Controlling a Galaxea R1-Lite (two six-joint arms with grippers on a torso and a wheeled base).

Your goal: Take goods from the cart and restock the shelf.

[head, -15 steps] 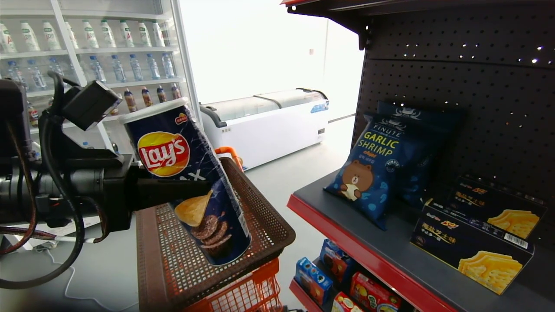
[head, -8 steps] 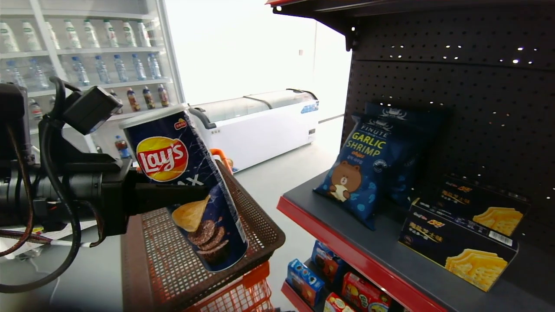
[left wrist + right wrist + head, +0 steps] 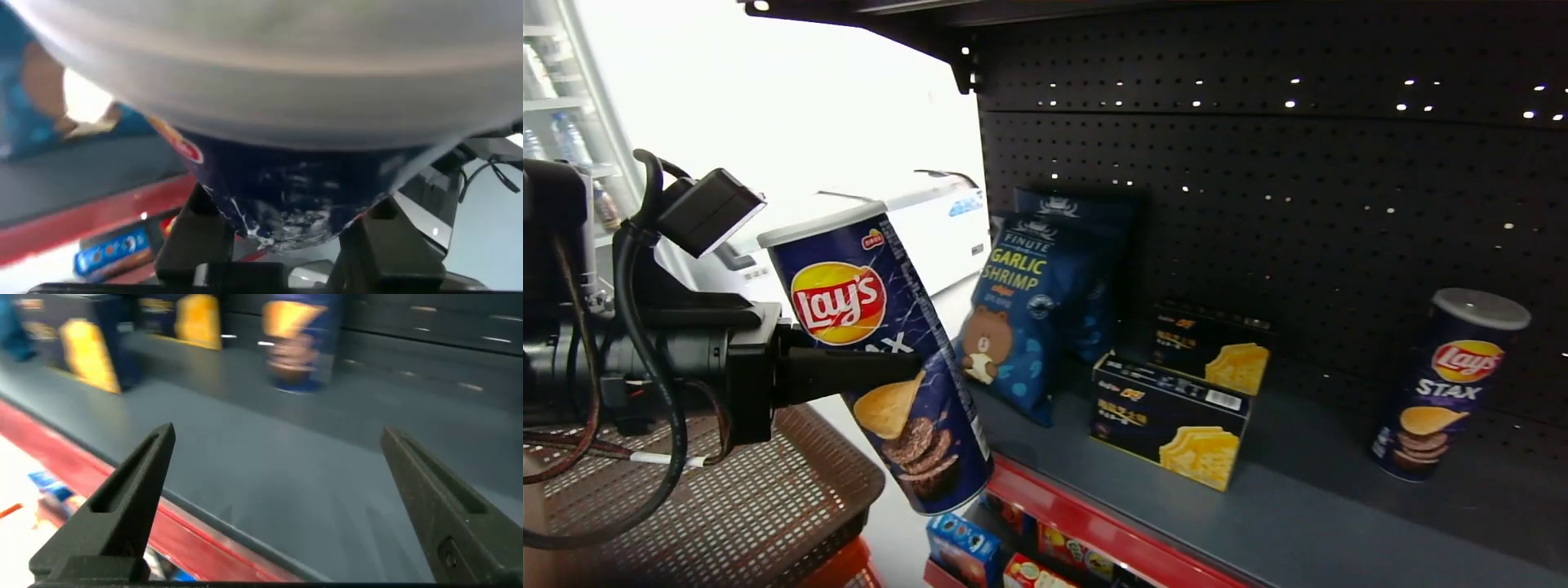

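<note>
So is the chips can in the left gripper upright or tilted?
Tilted. The chips can in the left gripper leans, lid toward the robot's left; the shelved can stands upright.

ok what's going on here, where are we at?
Restocking run. The left gripper is shut on a chip can, held tilted by the left front edge of the shelf, not yet set down. A second can stands upright on the shelf at the right, with snack bags and boxes in between. The right gripper hangs open and empty over bare shelf. The cart basket is at lower left.
</note>
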